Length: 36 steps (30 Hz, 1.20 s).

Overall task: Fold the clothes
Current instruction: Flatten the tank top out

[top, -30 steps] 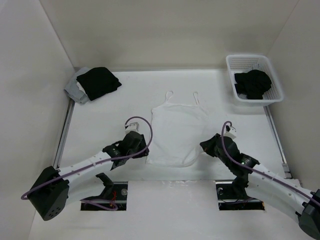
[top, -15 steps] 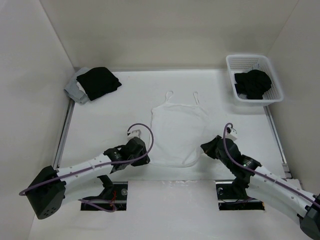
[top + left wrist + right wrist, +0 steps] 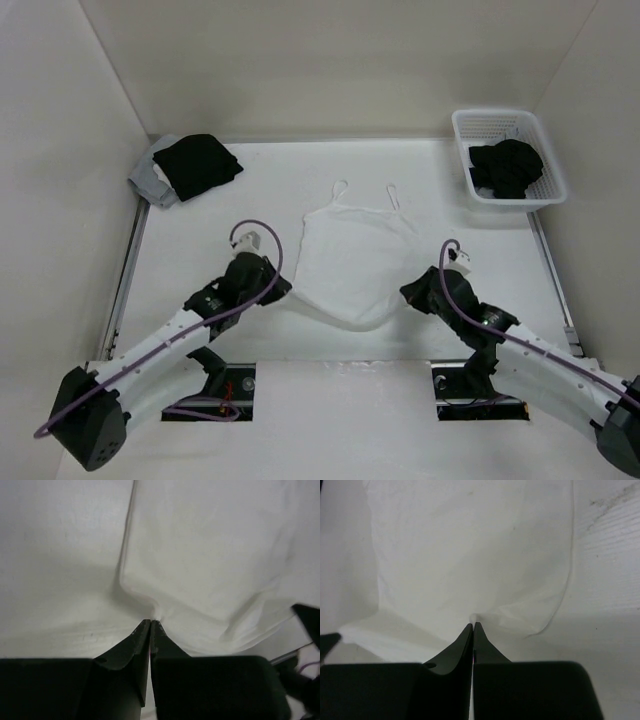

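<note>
At the tips of the left gripper (image 3: 151, 622) the two fingers are pressed together with only a hairline gap, pinching a small peak of white cloth. This is the near left corner of the camisole (image 3: 355, 265), and creases fan away from the pinch into the fabric ahead of it. The garment's left side edge runs straight ahead from just left of the pinch.

Across the garment, the right gripper (image 3: 473, 625) is closed the same way on the near right corner, again with a little nub of cloth gathered at its tips. The side seam curves off just to its right, over the bare table (image 3: 220, 230).

Between the two grippers the hem bows in a shallow curve toward the arm bases. Beyond them the body of the camisole lies spread on the table, with its two thin straps (image 3: 340, 190) looped at the far end.

Well beyond the left gripper, in the far left corner, a black garment (image 3: 197, 163) sits on a grey cloth (image 3: 148, 180). Well beyond the right gripper and off to its right, a white basket (image 3: 545, 150) holds another dark bundle (image 3: 508, 165).
</note>
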Motion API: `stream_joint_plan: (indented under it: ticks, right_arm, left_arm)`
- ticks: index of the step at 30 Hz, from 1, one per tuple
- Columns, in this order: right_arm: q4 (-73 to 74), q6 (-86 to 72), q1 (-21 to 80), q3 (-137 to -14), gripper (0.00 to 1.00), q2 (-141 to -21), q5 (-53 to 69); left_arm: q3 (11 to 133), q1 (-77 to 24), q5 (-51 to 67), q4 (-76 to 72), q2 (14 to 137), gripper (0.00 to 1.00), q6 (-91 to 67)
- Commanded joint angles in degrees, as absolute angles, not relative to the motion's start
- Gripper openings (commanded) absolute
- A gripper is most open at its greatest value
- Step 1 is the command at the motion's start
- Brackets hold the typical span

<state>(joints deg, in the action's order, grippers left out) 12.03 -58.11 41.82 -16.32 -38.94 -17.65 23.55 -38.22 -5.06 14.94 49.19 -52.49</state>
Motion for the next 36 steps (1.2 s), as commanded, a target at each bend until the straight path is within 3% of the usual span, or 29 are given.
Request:
stream_joint_plan:
  ticks: [1, 8, 15, 21, 24, 31, 36]
  right_arm:
    - [6.1, -51.7, 39.0, -26.8, 0.0, -44.3, -15.6]
    - [13.8, -39.5, 41.1, -50.0, 0.0, -42.5, -22.9]
    - [25.6, -30.9, 59.5, -67.7, 0.0, -36.5, -42.6]
    - [24.4, -23.7, 76.0, -75.8, 0.0, -39.3, -55.4]
    - [16.5, -17.2, 68.6, -74.5, 0.0, -43.6, -51.0]
    - [9.2, -26.6, 36.7, -74.4, 0.0, -58.3, -16.8]
    - [8.0, -31.0, 24.3, -86.4, 0.0, -74.5, -4.8]
  left_arm:
    - [33.0, -29.1, -0.5, 4.1, 49.1, 0.01, -50.1]
    - [50.6, -24.0, -0.1, 1.6, 46.6, 0.0, -49.0]
    - [61.7, -27.2, -11.2, 5.7, 35.7, 0.0, -43.4]
    - [64.7, -27.8, -14.8, 5.9, 35.0, 0.0, -40.6]
    - [61.3, -26.6, -15.6, 3.9, 39.3, 0.0, -41.5]
    - [59.9, -16.9, -11.7, -3.1, 53.4, 0.0, -46.4]
    - [68.1, -11.1, -6.8, -6.9, 66.3, 0.0, -49.3]
